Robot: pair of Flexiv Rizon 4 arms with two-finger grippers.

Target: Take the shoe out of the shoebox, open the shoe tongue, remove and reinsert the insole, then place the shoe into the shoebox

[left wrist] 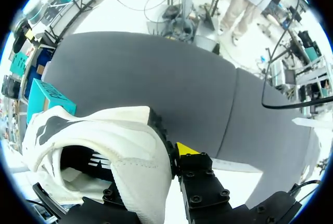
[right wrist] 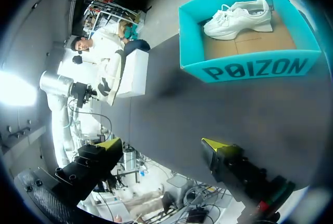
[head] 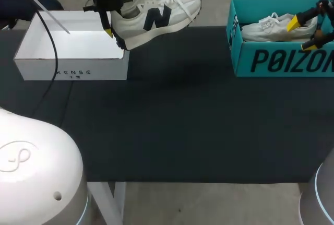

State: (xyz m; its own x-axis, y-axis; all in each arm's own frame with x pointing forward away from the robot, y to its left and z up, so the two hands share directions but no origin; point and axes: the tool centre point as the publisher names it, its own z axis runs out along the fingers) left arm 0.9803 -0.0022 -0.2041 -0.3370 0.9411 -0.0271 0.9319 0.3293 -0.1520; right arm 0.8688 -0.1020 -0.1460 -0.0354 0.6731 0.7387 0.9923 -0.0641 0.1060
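From where I stand, the dark table (head: 172,131) stretches away. At its left sits the white shoebox (head: 73,71), open-topped. At the right stands a teal shoebox (head: 282,60) with a second sneaker (head: 271,29) lying in it. The right gripper (head: 301,34) hangs over that teal box with its fingers spread wide and nothing between them. Farther back, the left gripper (head: 115,22) pinches the heel of the shoe (head: 156,16), one yellow-tipped finger outside the heel and the other inside the collar. The white shoe with dark side marking is held up beside the white box's right end, toe pointing right.
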